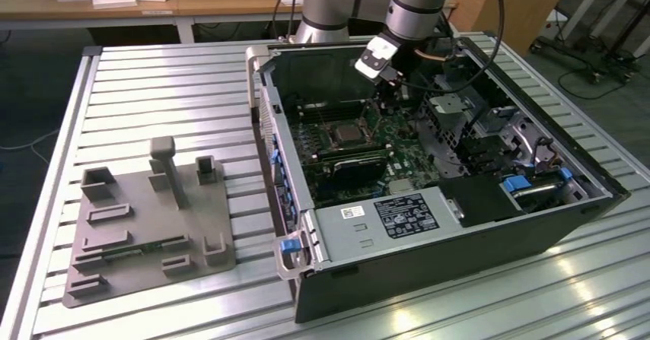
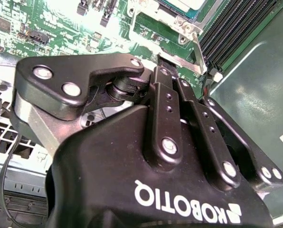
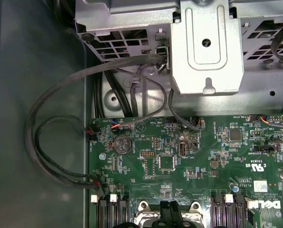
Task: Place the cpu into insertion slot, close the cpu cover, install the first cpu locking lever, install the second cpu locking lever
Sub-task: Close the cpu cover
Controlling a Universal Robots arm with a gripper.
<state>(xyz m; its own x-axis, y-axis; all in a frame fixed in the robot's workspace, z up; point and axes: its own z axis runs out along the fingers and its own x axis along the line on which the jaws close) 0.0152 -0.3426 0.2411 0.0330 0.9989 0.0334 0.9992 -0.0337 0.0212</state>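
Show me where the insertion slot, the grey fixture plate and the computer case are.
insertion slot [image 1: 332, 135]: exterior view, on its silver rim.
grey fixture plate [image 1: 152, 227]: exterior view, on its flat base.
computer case [image 1: 437, 273]: exterior view, on its dark outer wall.

The arm [image 1: 418, 1] enters the exterior view at 12 o'clock, the wrist [image 1: 404, 32] is angled steeply downward, and the gripper [image 1: 389, 96] below it points toward 6 to 7 o'clock.

You see a green printed circuit board [image 3: 203, 156]. On it sits a round silver coin battery [image 3: 122, 142]. Thin black looped cables [image 3: 42, 142] plug into its edge, and a folded grey sheet-metal bracket [image 3: 205, 47] stands just beside it.
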